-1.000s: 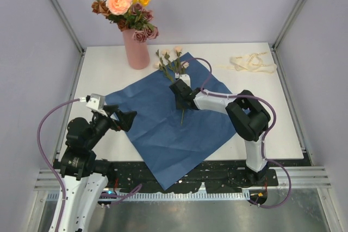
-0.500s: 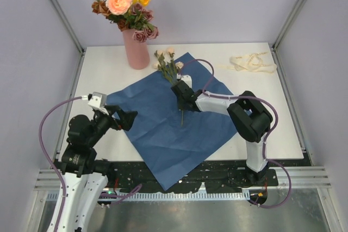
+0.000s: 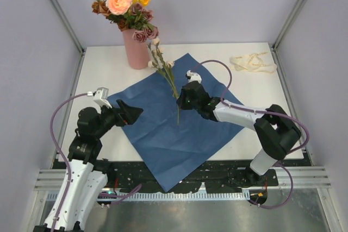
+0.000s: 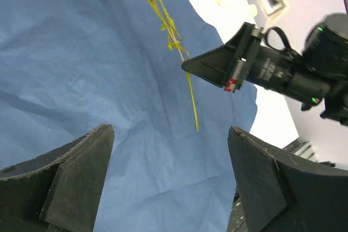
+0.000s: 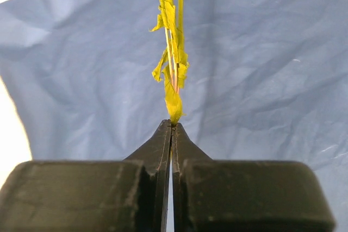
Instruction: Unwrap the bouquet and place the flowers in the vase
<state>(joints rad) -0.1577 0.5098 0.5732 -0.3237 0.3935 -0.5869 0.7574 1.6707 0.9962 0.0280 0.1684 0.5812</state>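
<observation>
Flowers point(image 3: 126, 1) mostly stand in the vase point(image 3: 136, 52), upper left of the top view. A small bunch of thin flowers point(image 3: 167, 77) is pinched by its stems in the right gripper point(image 3: 181, 97), jaws tight together, over the paper point(image 3: 163, 134) mid-frame. It is floppy, so it could bend, miss the vase mouth, or knock the others. The left gripper point(image 3: 129, 114), lower left, gapes, holding nothing.
</observation>
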